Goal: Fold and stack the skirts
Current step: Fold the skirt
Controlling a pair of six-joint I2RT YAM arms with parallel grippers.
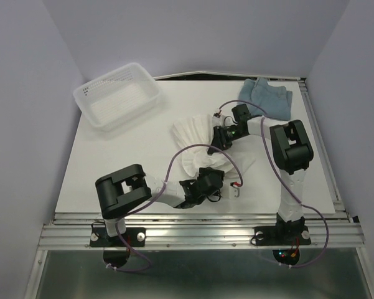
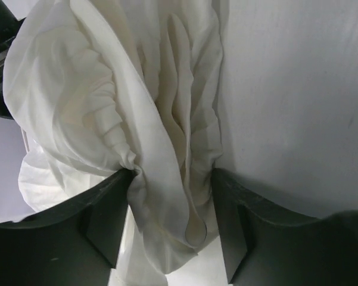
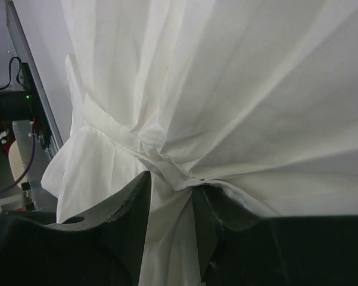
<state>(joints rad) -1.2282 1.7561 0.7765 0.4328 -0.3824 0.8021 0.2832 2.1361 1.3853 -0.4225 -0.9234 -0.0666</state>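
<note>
Gripping the thin ruffled white skirt (image 1: 190,134), left gripper (image 2: 173,179) and right gripper (image 3: 170,186) pinch folds

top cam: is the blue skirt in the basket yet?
No, the blue-grey skirt lies folded at the far right corner, well apart from the basket at the far left.

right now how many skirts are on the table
2. The white skirt is bunched mid-table, gripped by the left claw and right claw; the blue-grey skirt lies at the far right corner. No others show.
</note>
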